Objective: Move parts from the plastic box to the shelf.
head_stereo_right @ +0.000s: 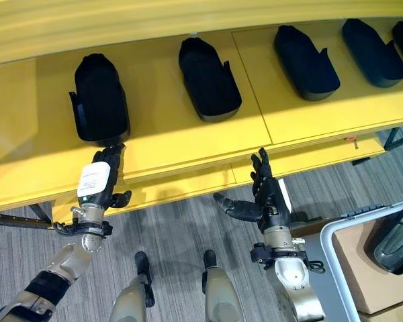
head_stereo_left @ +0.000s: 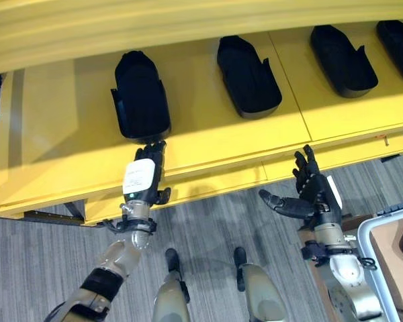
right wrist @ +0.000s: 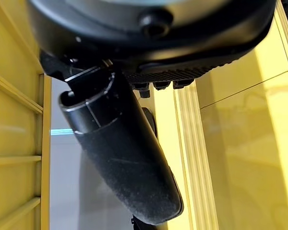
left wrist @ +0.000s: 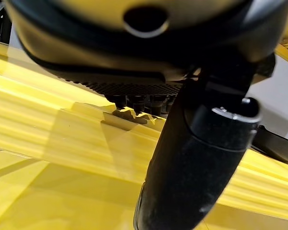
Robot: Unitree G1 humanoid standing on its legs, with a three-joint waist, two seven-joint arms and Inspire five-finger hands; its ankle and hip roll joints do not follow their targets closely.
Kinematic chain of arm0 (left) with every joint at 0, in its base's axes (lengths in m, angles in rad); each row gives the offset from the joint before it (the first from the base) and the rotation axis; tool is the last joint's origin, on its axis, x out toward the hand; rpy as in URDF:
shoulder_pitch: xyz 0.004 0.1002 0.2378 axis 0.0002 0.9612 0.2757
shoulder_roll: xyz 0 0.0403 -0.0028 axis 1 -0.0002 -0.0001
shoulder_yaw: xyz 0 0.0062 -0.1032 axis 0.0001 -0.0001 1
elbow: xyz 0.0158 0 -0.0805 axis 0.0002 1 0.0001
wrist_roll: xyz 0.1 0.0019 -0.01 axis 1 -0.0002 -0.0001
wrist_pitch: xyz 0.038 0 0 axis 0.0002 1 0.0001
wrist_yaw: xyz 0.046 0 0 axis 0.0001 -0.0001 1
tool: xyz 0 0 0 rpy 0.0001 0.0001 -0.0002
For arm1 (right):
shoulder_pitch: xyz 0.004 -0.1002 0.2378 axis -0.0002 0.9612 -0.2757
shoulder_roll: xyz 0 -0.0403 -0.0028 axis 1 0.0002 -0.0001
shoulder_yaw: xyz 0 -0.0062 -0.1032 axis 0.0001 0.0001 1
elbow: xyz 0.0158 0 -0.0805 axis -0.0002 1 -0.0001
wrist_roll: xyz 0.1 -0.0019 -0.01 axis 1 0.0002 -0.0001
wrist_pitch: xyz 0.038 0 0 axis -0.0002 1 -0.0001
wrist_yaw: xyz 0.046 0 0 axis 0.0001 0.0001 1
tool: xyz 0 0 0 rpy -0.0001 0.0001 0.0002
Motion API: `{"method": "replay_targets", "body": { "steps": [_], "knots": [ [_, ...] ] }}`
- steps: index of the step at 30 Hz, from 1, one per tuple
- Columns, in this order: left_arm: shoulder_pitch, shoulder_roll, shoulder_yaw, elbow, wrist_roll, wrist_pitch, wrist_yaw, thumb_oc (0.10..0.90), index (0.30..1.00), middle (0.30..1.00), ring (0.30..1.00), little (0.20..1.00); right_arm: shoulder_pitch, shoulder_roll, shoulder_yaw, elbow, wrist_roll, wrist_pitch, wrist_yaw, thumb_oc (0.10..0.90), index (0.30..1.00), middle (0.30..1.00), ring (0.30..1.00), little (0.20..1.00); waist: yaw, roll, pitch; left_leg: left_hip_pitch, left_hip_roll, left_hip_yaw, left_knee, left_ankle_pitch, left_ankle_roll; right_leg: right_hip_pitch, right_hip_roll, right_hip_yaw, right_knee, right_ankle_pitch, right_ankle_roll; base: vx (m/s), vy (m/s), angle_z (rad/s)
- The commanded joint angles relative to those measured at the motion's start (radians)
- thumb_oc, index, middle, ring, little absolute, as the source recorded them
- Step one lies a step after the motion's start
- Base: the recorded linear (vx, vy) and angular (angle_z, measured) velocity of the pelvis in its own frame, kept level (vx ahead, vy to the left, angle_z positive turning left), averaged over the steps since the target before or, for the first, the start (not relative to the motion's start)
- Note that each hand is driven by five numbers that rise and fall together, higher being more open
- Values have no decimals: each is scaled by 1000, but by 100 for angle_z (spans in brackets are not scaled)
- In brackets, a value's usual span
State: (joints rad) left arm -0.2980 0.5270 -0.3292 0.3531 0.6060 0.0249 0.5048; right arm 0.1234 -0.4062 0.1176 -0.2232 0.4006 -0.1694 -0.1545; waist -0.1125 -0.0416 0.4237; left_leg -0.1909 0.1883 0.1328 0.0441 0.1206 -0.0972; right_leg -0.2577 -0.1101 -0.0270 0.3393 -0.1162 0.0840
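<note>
Several black moulded parts lie in a row on the yellow shelf; the leftmost part is near the front edge. My left hand rests at the shelf's front lip just below that part, its fingers straight and its fingertips close to the part's near end, holding nothing. My right hand hovers in front of the shelf edge further right, open and empty, with its thumb spread out. The plastic box stands at the lower right with one black part in it.
More black parts fill the shelf's middle and right. An upper yellow shelf board overhangs the row. A brown cardboard liner sits inside the box. Grey carpet floor lies below the shelf.
</note>
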Motion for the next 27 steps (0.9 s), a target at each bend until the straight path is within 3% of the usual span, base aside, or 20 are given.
{"method": "replay_targets", "body": {
  "steps": [1, 27],
  "knots": [
    [-51, 34, 10, 31, 27, -5, -11, 900, 1000, 1000, 1000, 1000, -28, -25, -47, -128, -21, -132, -14, 900, 1000, 1000, 1000, 1000, -34, -42, -24, 35, 79, -18, 52, -15, -30, 73, -72, 2, -96, 72, 42, 0, 0, 0],
    [-77, 32, -25, 66, 36, -13, -12, 900, 1000, 1000, 1000, 1000, -22, -31, -46, -129, -31, -136, -18, 900, 1000, 1000, 1000, 1000, -41, -46, -13, 26, 73, -12, 57, -22, -24, 62, -75, 16, -107, 82, 44, 2, 2, -1]
  ]
}}
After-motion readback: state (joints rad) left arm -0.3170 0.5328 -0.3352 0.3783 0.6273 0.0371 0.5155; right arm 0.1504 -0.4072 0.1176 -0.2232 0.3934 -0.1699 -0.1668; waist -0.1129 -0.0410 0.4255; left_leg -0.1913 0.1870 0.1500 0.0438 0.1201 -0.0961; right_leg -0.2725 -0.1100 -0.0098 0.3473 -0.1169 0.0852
